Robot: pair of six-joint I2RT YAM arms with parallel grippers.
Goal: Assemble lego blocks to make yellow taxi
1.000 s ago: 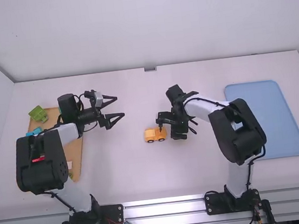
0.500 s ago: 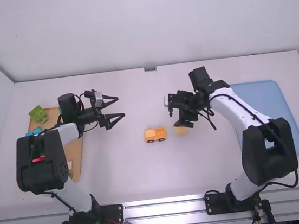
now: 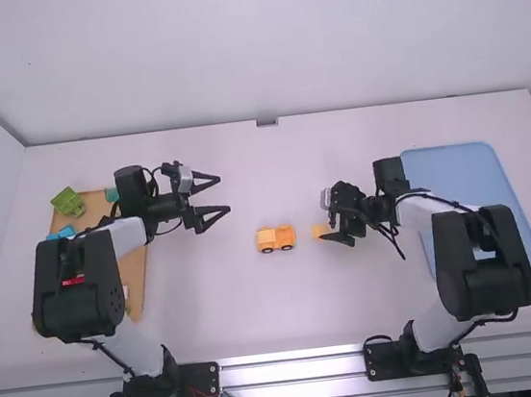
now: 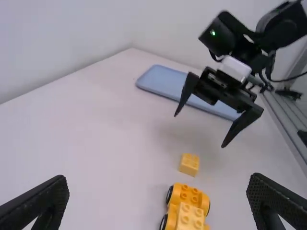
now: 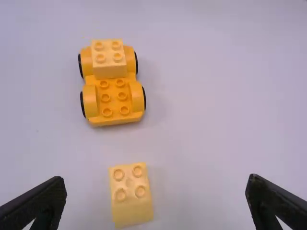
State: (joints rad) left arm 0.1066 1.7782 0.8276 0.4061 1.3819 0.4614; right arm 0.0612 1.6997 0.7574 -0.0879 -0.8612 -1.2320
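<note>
Right gripper (image 3: pixel 329 227) has shifted toward five o'clock, fingers wide, at three o'clock from the block (image 3: pixel 319 232); left gripper (image 3: pixel 225 193), fingers wide

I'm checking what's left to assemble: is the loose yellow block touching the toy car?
Apart. The right wrist view shows bare table between the loose yellow block and the toy car.
</note>
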